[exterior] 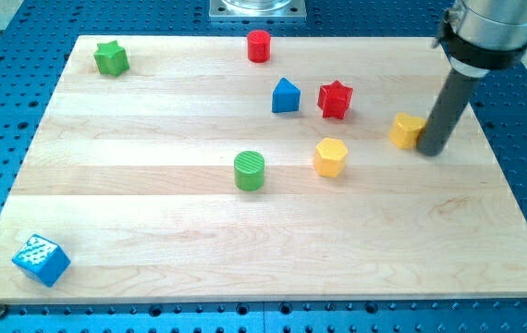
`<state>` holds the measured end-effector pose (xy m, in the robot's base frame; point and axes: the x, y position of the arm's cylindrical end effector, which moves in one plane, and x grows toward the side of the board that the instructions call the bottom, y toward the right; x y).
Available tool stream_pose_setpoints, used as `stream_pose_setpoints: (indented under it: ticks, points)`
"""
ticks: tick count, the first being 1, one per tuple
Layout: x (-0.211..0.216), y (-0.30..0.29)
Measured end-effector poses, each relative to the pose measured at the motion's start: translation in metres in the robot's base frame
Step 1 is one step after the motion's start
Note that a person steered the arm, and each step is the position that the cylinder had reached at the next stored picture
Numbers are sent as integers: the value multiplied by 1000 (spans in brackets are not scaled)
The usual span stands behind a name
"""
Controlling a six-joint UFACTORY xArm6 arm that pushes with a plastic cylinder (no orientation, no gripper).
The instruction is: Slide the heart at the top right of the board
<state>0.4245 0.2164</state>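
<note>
We saw the yellow heart [408, 130] lying flat on the wooden board, a small, plain yellow block with its lobed outline only partly made out. It sat just to the view's left of our tip [431, 151], touching or all but touching the rod's lower end, which hid its right-hand edge.

Yellow hexagon [331, 156] sits just below leftward path — red star [335, 99] above it.
</note>
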Motion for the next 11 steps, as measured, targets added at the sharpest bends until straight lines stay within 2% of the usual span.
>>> stream_pose_setpoints:
  ticks: [1,2,3,4,6,9,10,11]
  points:
    - [-19,-21]
    - [-10,-33]
    - [21,-34]
    - [19,-51]
    - [-45,-69]
    - [-90,-112]
    - [-118,-109]
    - [-120,-82]
